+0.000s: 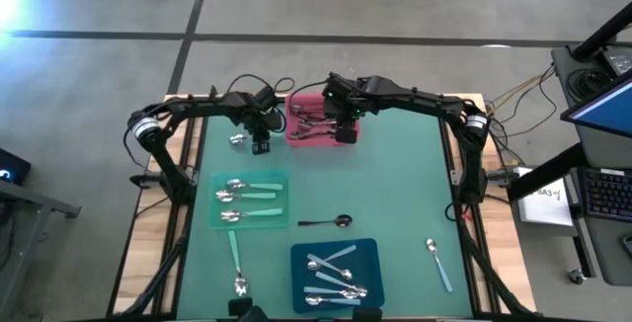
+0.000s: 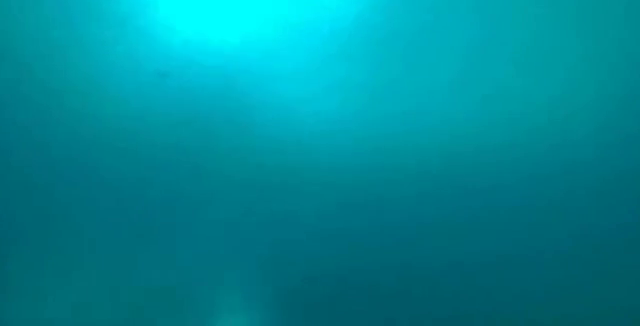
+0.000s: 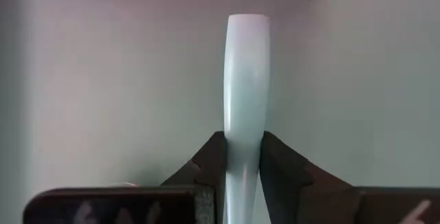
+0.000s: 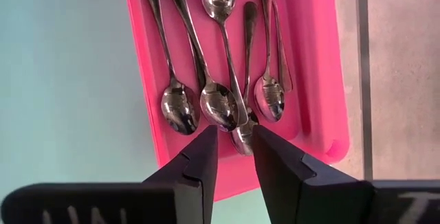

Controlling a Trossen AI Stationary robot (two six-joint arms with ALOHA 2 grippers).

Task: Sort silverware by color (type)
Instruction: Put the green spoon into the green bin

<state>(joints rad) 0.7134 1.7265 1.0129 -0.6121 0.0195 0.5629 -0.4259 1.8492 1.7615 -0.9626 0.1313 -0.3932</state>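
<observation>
The silverware is sorted over three trays. My left gripper stands near the table's far edge, left of the pink tray, shut on a pale blue-handled spoon whose bowl shows just left of the gripper. My right gripper hovers open above the pink tray, over several all-metal spoons lying in it, with nothing between its fingers. The low view shows only a teal blur. My left gripper pinches the spoon's pale blue handle between its two fingers, back from the handle's broad free end. The fingers come from above, pointing steeply down, and lie across the handle. The free end points toward the pink tray.
A green tray holds mint-handled spoons and a blue tray holds pale blue-handled ones. Loose on the mat lie a dark spoon, a mint-handled spoon and a pale blue-handled spoon.
</observation>
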